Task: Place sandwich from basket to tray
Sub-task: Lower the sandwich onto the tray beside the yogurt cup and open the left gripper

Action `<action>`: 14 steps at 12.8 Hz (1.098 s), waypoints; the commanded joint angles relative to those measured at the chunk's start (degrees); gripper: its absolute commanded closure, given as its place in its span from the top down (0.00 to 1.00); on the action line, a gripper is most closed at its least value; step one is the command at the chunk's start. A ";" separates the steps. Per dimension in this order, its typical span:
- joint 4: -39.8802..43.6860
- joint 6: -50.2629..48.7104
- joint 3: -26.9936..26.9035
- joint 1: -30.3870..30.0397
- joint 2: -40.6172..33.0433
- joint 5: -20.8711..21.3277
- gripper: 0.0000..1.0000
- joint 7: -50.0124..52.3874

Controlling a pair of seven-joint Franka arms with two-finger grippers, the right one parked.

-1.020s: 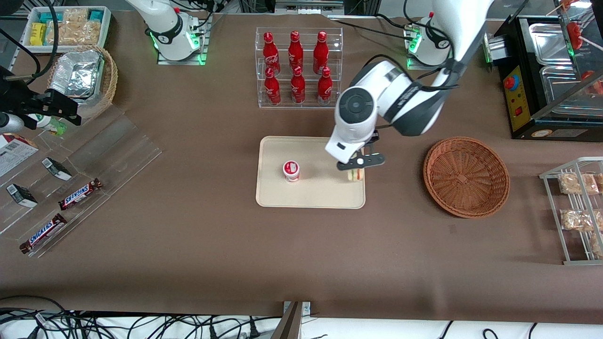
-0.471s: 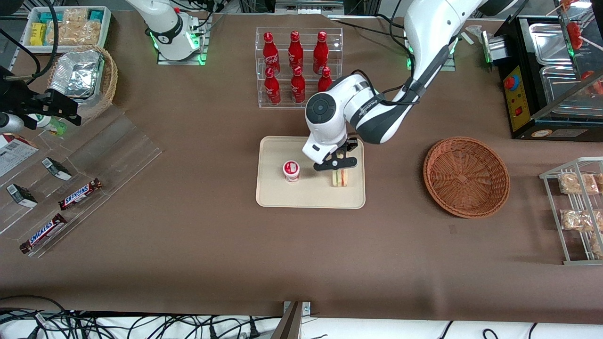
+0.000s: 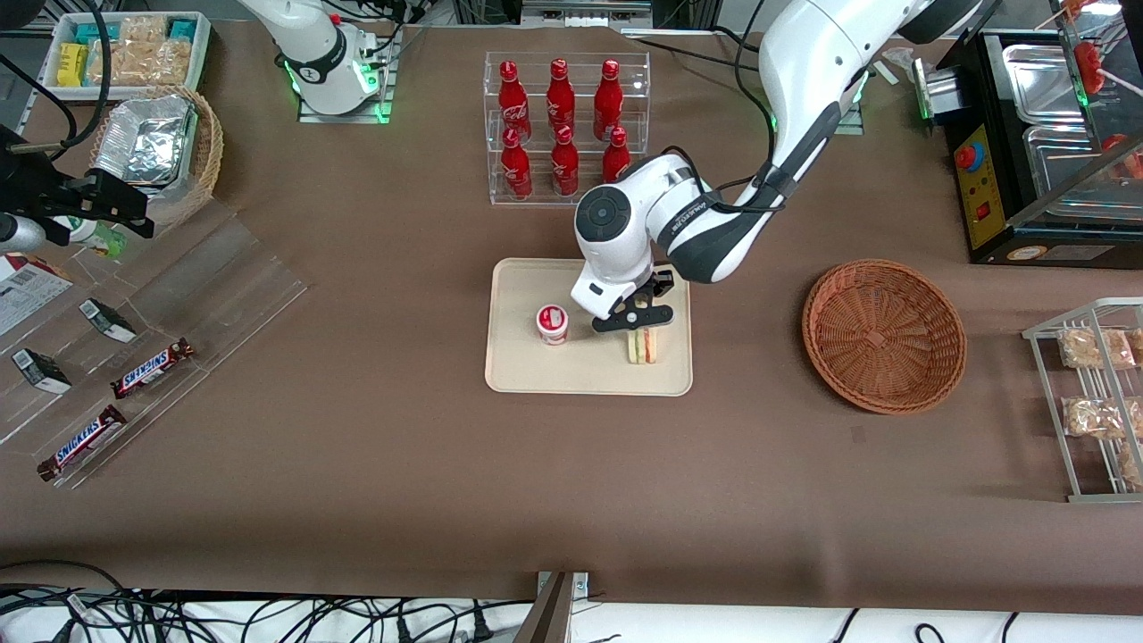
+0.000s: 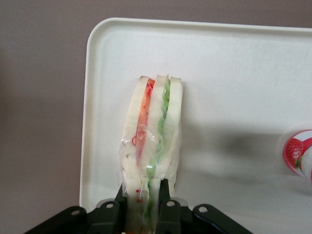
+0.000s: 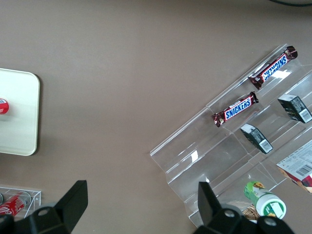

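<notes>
The sandwich (image 3: 642, 346) (image 4: 152, 131), a wrapped wedge of pale bread with red and green filling, stands on edge on the cream tray (image 3: 527, 366) (image 4: 234, 73), near the tray's end toward the basket. My gripper (image 3: 636, 325) (image 4: 142, 202) is over the tray, its two black fingers (image 4: 168, 197) shut on the sandwich's near end. The reddish-brown wicker basket (image 3: 884, 335) sits beside the tray toward the working arm's end and holds nothing.
A small strawberry-lidded cup (image 3: 552, 323) (image 4: 298, 153) stands on the tray beside the sandwich. A clear rack of red bottles (image 3: 564, 125) is farther from the camera than the tray. A wire rack of bagged snacks (image 3: 1094, 393) and a black appliance (image 3: 1036, 152) lie toward the working arm's end.
My gripper carried the sandwich from the tray's edge nearest the basket further in over the tray and lowered it; between half a second ago and now it shifted only slightly.
</notes>
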State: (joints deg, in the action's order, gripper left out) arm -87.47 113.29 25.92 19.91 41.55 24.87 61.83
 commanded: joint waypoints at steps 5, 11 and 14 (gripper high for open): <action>1.86 0.09 -0.43 1.18 1.25 2.64 0.38 2.34; 2.13 -0.34 -0.52 -0.40 -0.50 2.03 1.00 1.81; 2.74 -3.41 -0.17 -2.33 -4.54 -0.60 1.00 1.90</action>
State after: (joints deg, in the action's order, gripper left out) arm -84.84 113.02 25.43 18.60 40.66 25.69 63.52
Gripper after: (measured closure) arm 0.000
